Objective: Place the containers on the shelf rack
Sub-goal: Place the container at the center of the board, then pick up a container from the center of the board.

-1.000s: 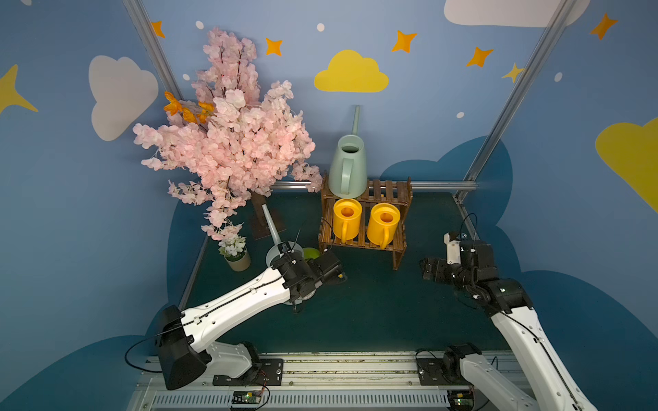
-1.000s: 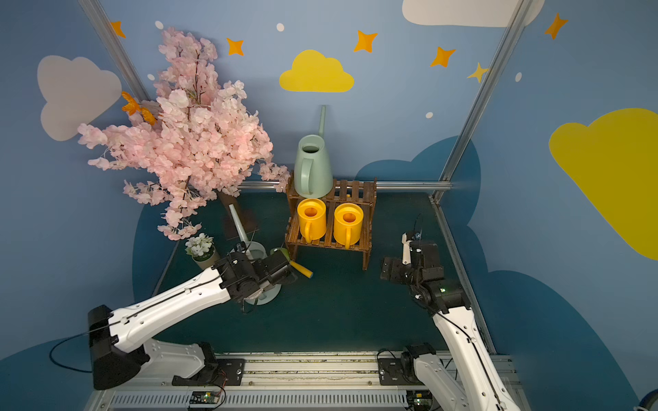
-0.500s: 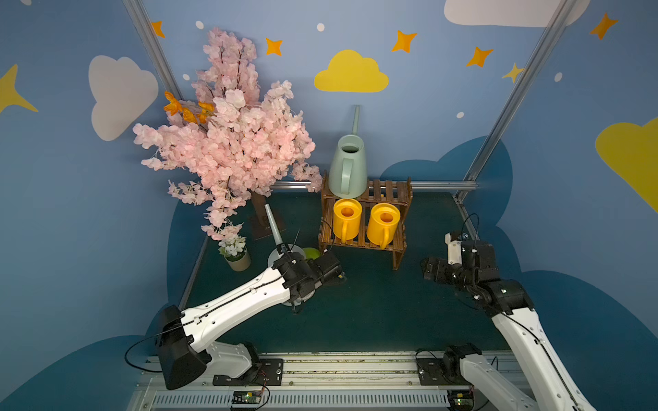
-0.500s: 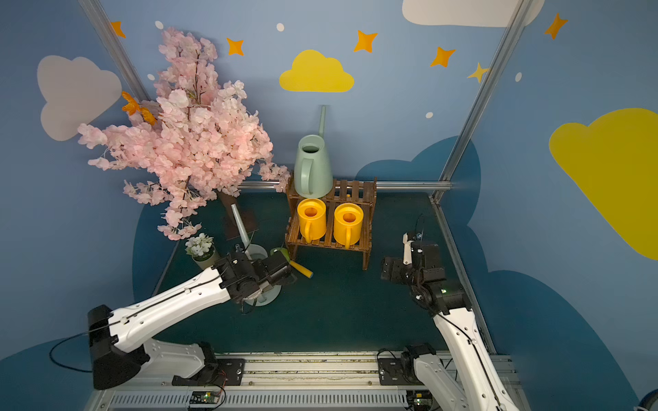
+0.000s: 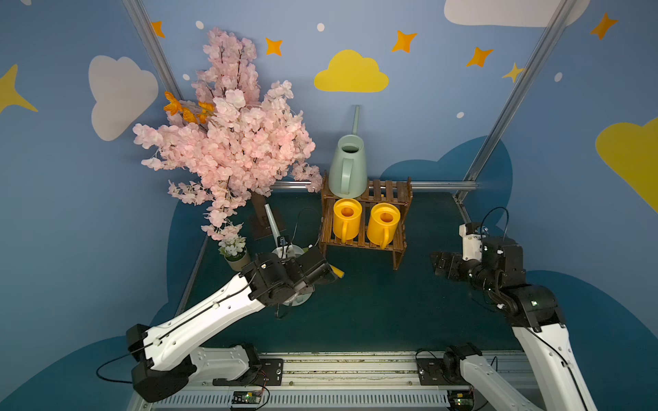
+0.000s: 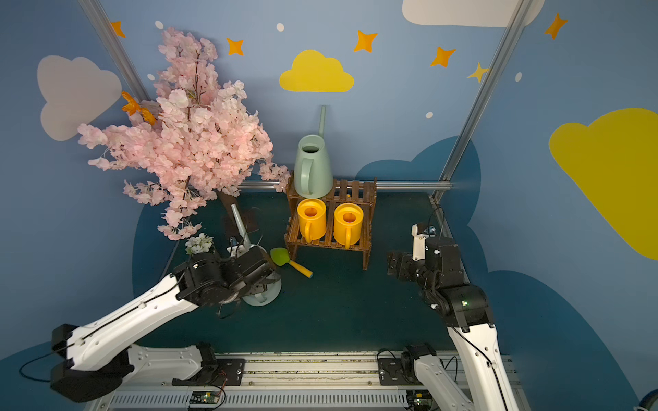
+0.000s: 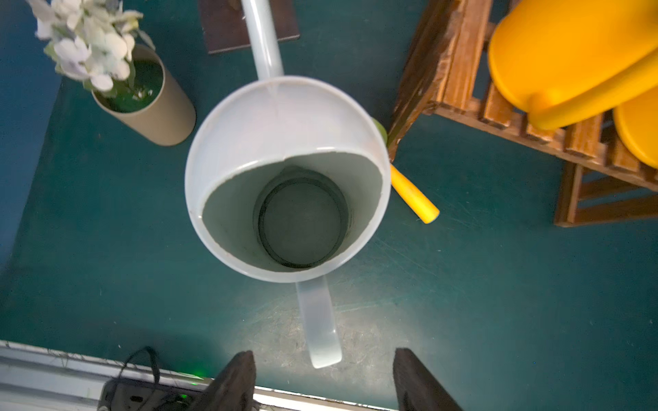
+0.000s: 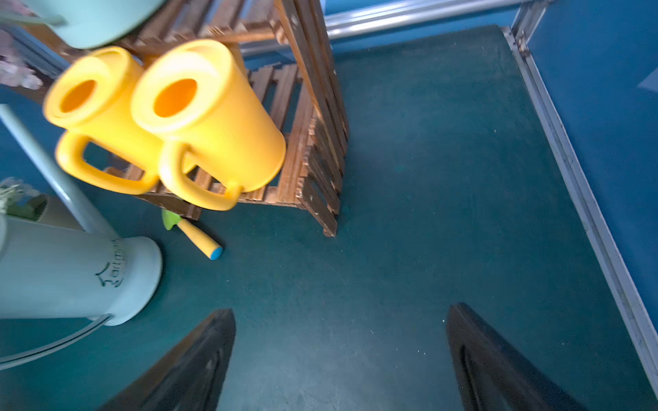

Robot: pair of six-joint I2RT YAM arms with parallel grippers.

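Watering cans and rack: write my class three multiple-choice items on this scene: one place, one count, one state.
1. Where does the pale can off the rack stand? A) on the green mat by the flower pot B) on the upper tier C) on the lower tier
2. How many yellow cans sit on the lower tier? A) one B) two C) three
3. The left gripper is: A) shut on the can B) open, gripping nothing C) shut, empty
Key: 1 A, it stands upright on the mat; 2 B, two stand side by side; 3 B, its fingers are apart, clear of the handle.
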